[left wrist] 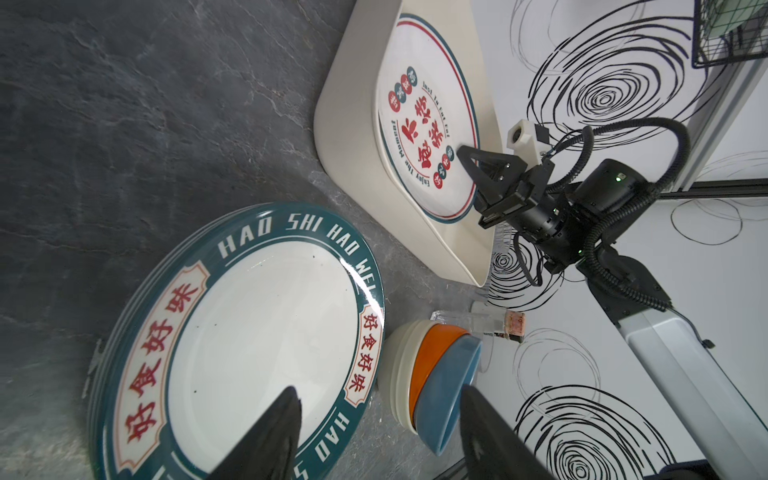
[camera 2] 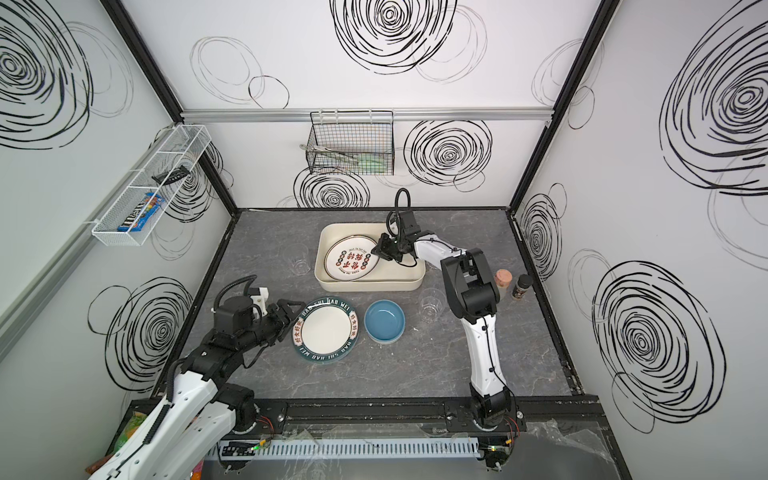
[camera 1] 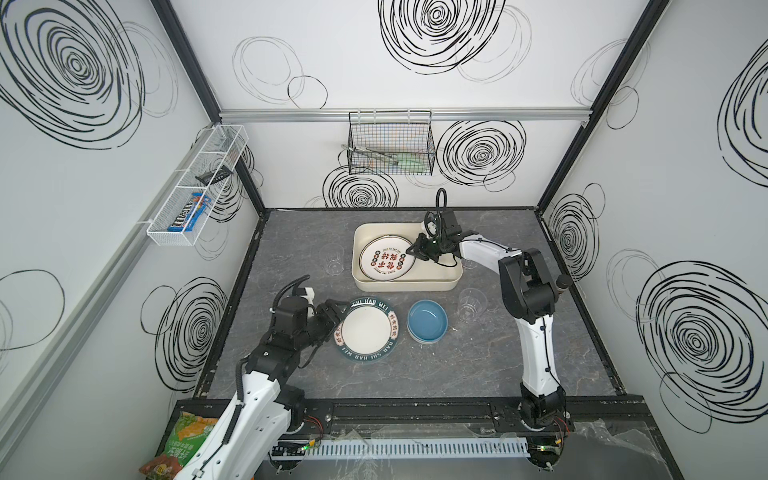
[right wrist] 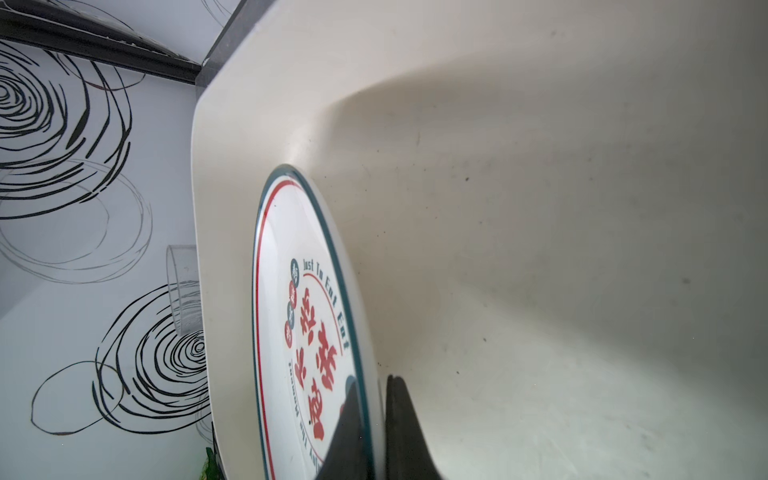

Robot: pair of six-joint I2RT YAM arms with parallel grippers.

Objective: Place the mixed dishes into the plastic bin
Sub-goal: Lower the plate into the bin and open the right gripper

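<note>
Starting at the left: the left gripper [camera 1: 336, 315] hovers well above the table near the left rim of the green-rimmed plates [camera 1: 368, 330], fingers [left wrist: 278, 419] spread wide and holding nothing. The fingertips are clear of the rim. The left wrist view shows it is a stack, several plates under the top one, flat on the grey table [camera 1: 478, 365].

Behind the stack, a clear cup [camera 1: 332, 259] stands upright just beside the left wall of the plastic bin [camera 1: 415, 286].

Moving right, the bowls [camera 1: 428, 321] sit just beside the plate stack. From above only the blue bowl [camera 2: 384, 319] shows; the left wrist view catches an orange bowl [left wrist: 436, 353] and a cream bowl [left wrist: 397, 365] nested under it.

On to the middle: the bin rests toward the back of the table, and inside it, in the left half, is the red-character plate [camera 1: 386, 259]. The right gripper [camera 1: 410, 250] reaches in over the bin, and its fingers [right wrist: 353, 432] are pinched on that plate's right rim, one on the printed face, one on the back. Whether the plate lies flat on the bin floor is hard to say.

Further right, a second clear cup [camera 1: 469, 305] stands upright, near the bowls and in front of the bin's right corner. Past the right arm, in a top view, two small jars [camera 2: 513, 284] stand by the table's right edge.
</note>
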